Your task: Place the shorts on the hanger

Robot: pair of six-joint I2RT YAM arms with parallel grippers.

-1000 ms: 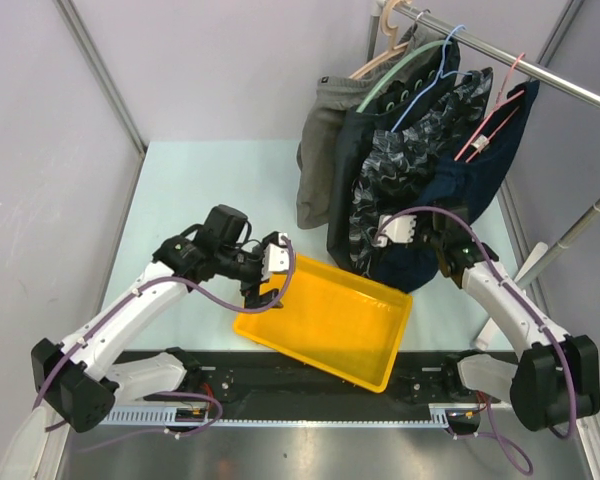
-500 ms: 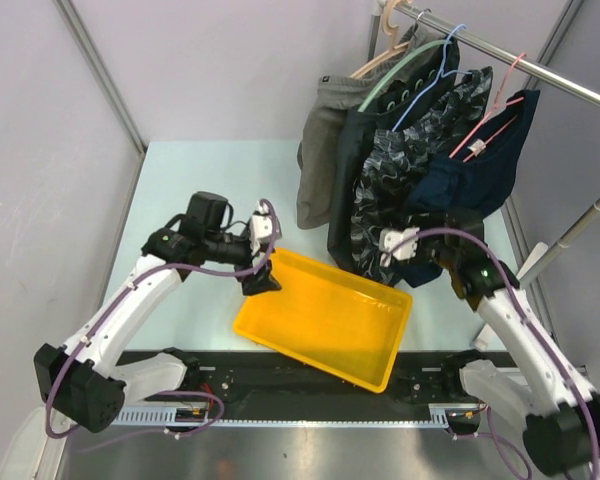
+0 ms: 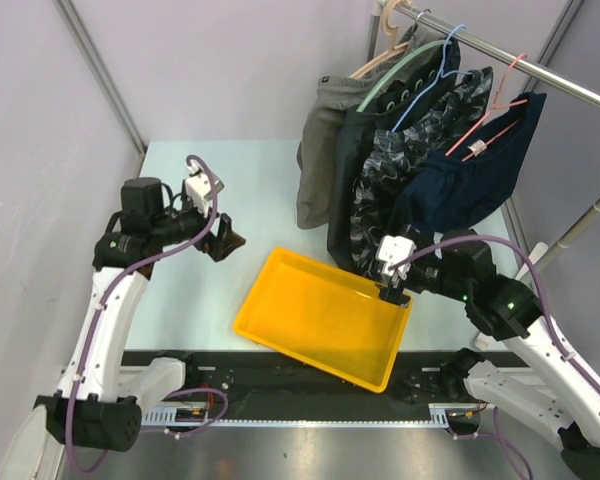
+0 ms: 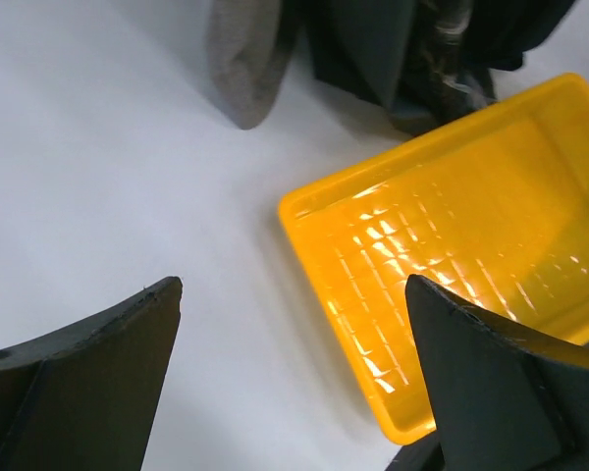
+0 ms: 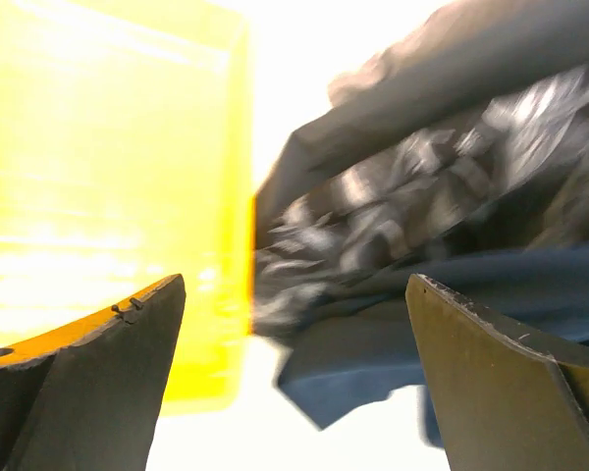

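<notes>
Right pincer [image 3: 391, 290] spread, empty, above far corner of yellow tray [image 3: 310, 335], just below hanging clothes. Left pincer [image 3: 226, 241] spread, empty, over surface [image 3: 210, 170]. Navy shorts [image 3: 475, 185] hang from pink-red hanger [image 3: 501, 108] on rail [image 3: 570, 88]. Hanging looks complete. Best next move: draw right arm back low, clear of hems, no snagging.

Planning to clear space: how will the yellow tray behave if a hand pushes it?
The yellow tray looks like stiff, glossy plastic and is empty, so probably light. Low and flat on the smooth table, it should slide rather than tip. Pushed near a corner, it may swivel.
</notes>
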